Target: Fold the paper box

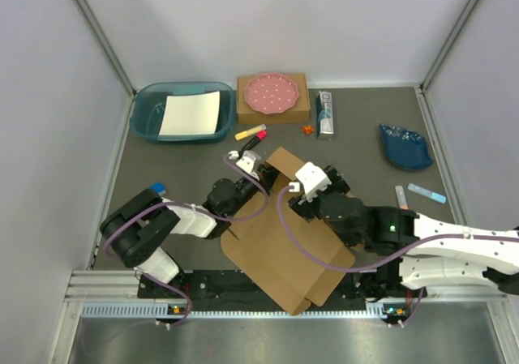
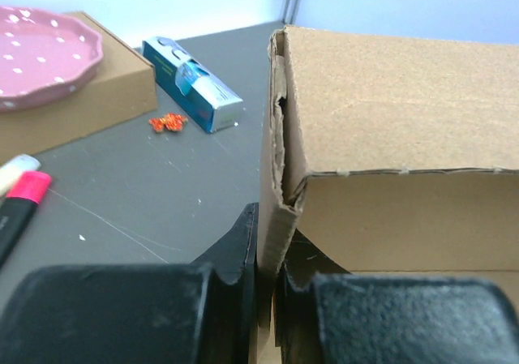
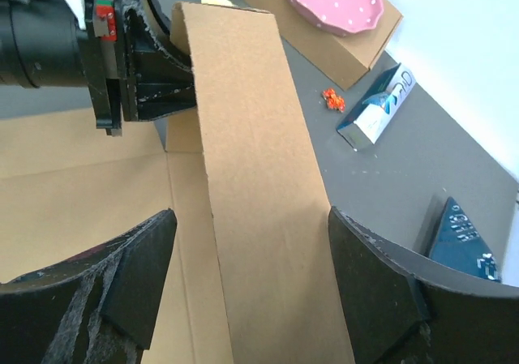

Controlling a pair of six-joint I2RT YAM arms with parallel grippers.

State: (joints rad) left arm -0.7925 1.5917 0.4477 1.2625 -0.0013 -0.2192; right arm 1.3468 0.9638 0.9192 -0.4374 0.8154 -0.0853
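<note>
Between the fingers of the left gripper (image 2: pixel 263 260) a raised edge of the paper box (image 2: pixel 389 137) is pinched. The black pads are pressed against either face of the corrugated flap, so this tool is clenched on the cardboard. Just beyond its fingertips the flap is seen standing upright, with a folded panel bent away to their right.

The right gripper (image 3: pixel 250 222) is released. Its fingers (image 3: pixel 138 275) are spread wide on either side of a long upright strip of the same box, and a gap is left between the left pad and the cardboard. Straight ahead of it, at the far end of that strip, the strip's corner is held by the left tool.

Beneath and behind both grippers, toward the arms' bases, the rest of the sheet is laid flat on the grey table (image 1: pixel 365 113). Its near corner is seen lying over the rail where the arms are bolted.

Ahead of the left gripper and to its left, a smaller brown box (image 2: pixel 97 96) is found with a pink dotted plate (image 2: pixel 40 56) resting on it. Straight ahead, a toothpaste carton (image 2: pixel 195 84) is laid flat, with a small orange object (image 2: pixel 168 122) just beside it. Close to the left of those fingers a pink-tipped marker (image 2: pixel 28 190) is seen. Well off to the right of the right gripper a blue dish (image 3: pixel 466 234) is placed.
</note>
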